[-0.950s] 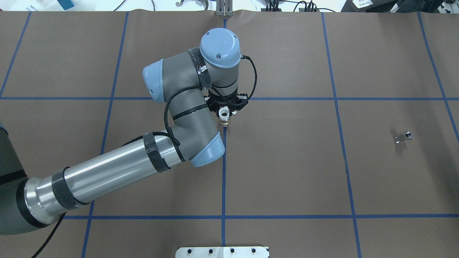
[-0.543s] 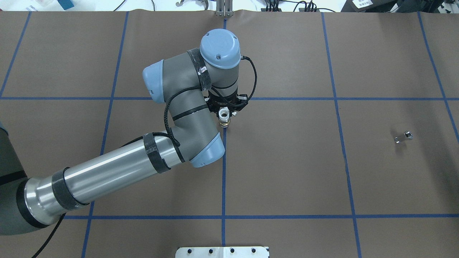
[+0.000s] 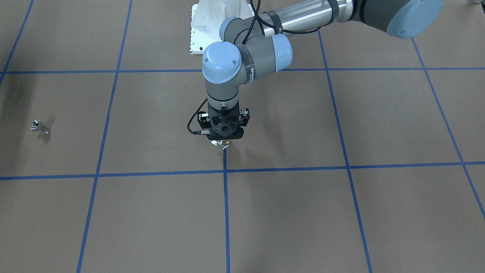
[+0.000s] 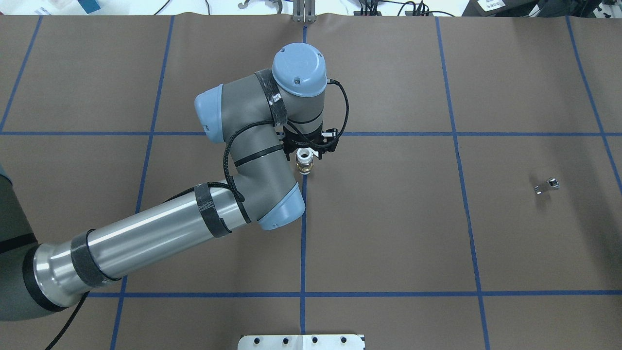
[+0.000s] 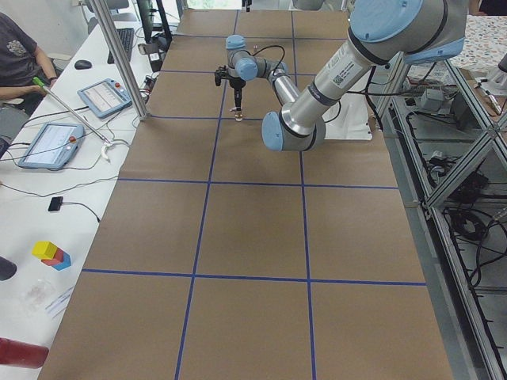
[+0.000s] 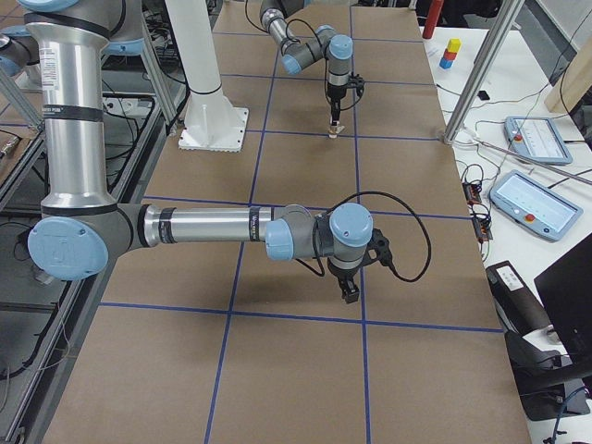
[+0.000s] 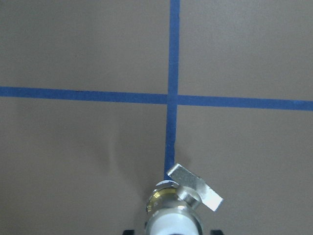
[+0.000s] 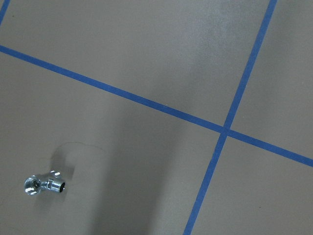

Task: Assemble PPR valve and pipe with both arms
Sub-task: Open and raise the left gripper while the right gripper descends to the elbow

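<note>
One valve [image 3: 221, 144] just released. Front view: my left fingers [image 3: 224, 135] open around it, pointing straight down at the worktop [image 3: 303, 212] centre, likely to leave it upright for mating. Overhead: chrome fitting [image 4: 546, 186] lies loose, well off at 3 o'clock. Right-side view: my right fingers [image 6: 351, 294] hang over the worktop; grip unreadable. Left wrist: valve at 6 o'clock, white body free between the open fingers. Right wrist: fitting at 8 o'clock, untouched, probably my next pick.

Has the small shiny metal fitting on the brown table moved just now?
No, the shiny metal fitting stays right of the same blue tape line.
</note>
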Robot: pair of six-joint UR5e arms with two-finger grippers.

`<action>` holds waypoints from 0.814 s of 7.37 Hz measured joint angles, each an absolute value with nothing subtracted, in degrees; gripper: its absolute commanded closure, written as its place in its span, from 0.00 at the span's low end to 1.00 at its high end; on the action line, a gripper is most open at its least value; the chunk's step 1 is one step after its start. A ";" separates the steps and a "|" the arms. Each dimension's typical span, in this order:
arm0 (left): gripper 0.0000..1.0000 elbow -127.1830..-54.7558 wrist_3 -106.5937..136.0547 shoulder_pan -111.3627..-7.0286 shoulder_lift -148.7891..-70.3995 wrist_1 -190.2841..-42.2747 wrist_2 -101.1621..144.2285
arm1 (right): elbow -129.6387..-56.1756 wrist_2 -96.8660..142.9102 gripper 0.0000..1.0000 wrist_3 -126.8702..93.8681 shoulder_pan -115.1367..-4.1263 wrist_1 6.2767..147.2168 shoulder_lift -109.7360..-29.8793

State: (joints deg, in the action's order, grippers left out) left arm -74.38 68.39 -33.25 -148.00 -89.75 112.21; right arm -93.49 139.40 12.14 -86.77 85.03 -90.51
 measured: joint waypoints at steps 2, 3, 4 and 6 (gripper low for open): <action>0.23 -77.94 68.43 -33.70 -146.80 -89.25 112.36 | -93.77 139.39 0.00 7.21 -84.99 82.65 -90.43; 0.23 -82.97 68.32 -34.61 -143.40 -89.06 112.72 | -93.79 139.32 0.00 0.05 -82.38 78.47 -90.60; 0.23 -88.61 67.82 -35.97 -138.61 -88.99 113.56 | -93.72 138.81 0.01 -8.84 -79.00 72.59 -90.91; 0.23 -98.05 62.28 -39.69 -128.57 -89.07 116.59 | -94.06 135.24 0.01 -30.44 -69.62 59.85 -91.46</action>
State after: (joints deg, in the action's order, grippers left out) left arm -98.05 62.28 -39.69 -128.57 -89.07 116.59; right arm -94.06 135.24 -30.44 -69.62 59.85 -91.46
